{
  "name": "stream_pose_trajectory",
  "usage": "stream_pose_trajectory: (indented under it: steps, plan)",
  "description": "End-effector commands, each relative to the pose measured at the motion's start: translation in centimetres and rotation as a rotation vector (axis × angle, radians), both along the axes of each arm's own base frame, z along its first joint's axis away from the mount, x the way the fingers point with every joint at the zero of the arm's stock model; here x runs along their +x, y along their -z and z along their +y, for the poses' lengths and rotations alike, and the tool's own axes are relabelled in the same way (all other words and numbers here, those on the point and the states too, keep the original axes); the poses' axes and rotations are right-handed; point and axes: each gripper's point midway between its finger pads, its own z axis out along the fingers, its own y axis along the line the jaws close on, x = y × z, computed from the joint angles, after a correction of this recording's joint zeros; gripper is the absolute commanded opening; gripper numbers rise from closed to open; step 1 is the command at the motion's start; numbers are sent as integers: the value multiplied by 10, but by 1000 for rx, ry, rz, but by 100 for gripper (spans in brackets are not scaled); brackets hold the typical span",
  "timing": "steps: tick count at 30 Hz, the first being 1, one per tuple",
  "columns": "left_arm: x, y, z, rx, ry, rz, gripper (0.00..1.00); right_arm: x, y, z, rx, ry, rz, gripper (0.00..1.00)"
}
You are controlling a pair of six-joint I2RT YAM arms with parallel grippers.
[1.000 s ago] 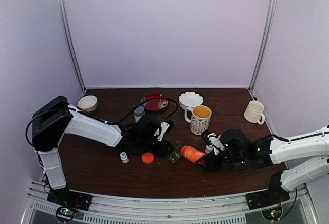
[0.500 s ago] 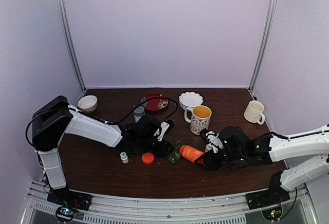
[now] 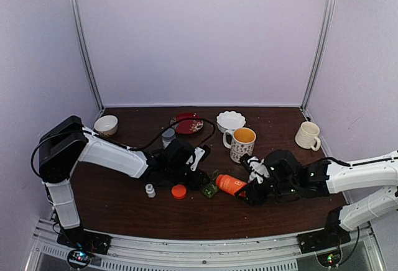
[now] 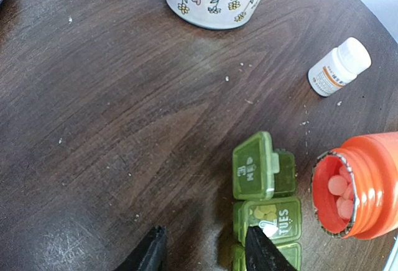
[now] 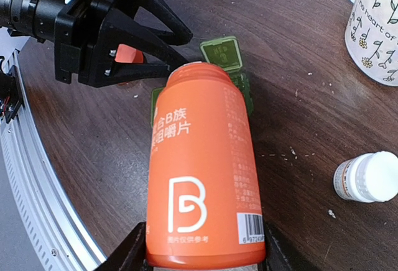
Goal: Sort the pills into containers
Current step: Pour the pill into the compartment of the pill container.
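Note:
The green pill box (image 4: 267,204) lies on the table, its WED lid (image 4: 253,174) swung open and its TUES lid shut over pale pills. It also shows in the top view (image 3: 210,188). My left gripper (image 4: 205,253) is open, its right fingertip (image 4: 260,249) on the TUES lid. My right gripper (image 5: 202,255) is shut on an open orange bottle (image 5: 202,178), held on its side with the mouth at the pill box. Pale pills (image 4: 341,187) sit inside the bottle's mouth. In the top view both grippers, left (image 3: 198,178) and right (image 3: 252,191), flank the box.
An orange cap (image 3: 179,191) and a small white bottle (image 3: 150,190) lie left of the box. Another white bottle (image 5: 367,178) stands right of the orange one. A patterned mug (image 3: 241,143), grey bottle (image 3: 168,137), red plate (image 3: 187,123), white bowls (image 3: 231,120) and cream mug (image 3: 307,135) stand behind.
My right gripper has carried the orange bottle slightly left, closer to the pill box. The left gripper has stayed in place.

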Motion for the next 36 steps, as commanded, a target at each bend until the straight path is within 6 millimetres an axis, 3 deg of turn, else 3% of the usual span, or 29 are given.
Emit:
stream_pose_trajectory:
  steps: [1,11,20,24,28,36]
  plan:
    - [1,-15,-8,-51,17,-36,45,8,-16,7,2,-12,-36,0]
    - [1,-15,-8,-51,18,-35,45,16,-4,2,-71,39,-17,0]
    - [1,-15,-9,-51,19,-32,46,16,-16,6,-29,29,-36,0]
    - [1,-14,-9,-49,22,-29,46,18,-5,-2,-108,45,-19,0]
    - [0,-12,-11,-46,30,-23,46,19,-13,3,-45,48,-35,0]
    - [0,-12,-11,-45,29,-23,46,19,-4,1,-86,49,-21,0]
